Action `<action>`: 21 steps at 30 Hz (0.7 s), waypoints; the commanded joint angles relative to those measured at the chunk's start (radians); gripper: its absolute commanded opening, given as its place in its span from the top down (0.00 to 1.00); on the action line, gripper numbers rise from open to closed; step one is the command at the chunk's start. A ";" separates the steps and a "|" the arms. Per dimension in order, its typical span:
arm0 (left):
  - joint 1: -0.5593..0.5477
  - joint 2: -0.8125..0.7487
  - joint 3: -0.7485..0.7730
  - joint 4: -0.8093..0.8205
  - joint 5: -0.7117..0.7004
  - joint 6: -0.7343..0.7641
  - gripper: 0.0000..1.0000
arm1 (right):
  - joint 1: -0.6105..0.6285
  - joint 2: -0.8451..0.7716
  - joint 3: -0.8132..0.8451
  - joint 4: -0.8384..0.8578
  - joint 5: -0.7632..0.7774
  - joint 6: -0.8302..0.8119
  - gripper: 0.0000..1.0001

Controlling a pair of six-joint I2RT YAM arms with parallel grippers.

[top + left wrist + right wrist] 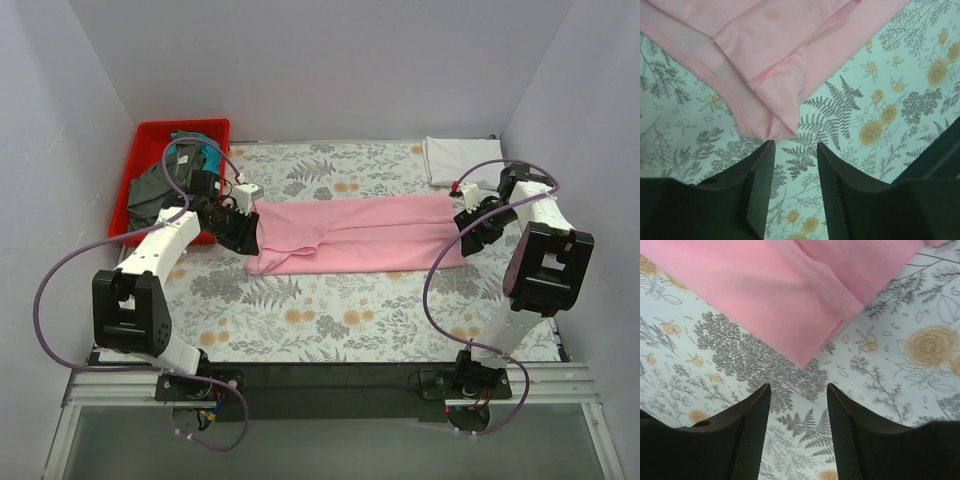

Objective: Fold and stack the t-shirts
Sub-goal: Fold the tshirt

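so the pink t-shirt is lying as a long strip running left-right across the middle of the tablecloth, each end sitting just past a set of fingertips, with the left gripper and right gripper both hanging spread and empty, one per end.

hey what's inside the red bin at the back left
The red bin holds a crumpled dark grey shirt and a bit of teal cloth. The left arm and its cable cover part of the bin, and anything under the heap is hidden.
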 commanded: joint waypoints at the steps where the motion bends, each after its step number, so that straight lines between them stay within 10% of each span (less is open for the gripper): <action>1: 0.006 0.008 -0.037 0.042 0.008 -0.081 0.63 | 0.005 0.002 -0.021 -0.032 -0.062 0.043 0.46; 21: -0.033 0.131 -0.117 0.103 -0.013 -0.080 0.66 | 0.005 0.066 -0.110 0.084 0.005 0.095 0.49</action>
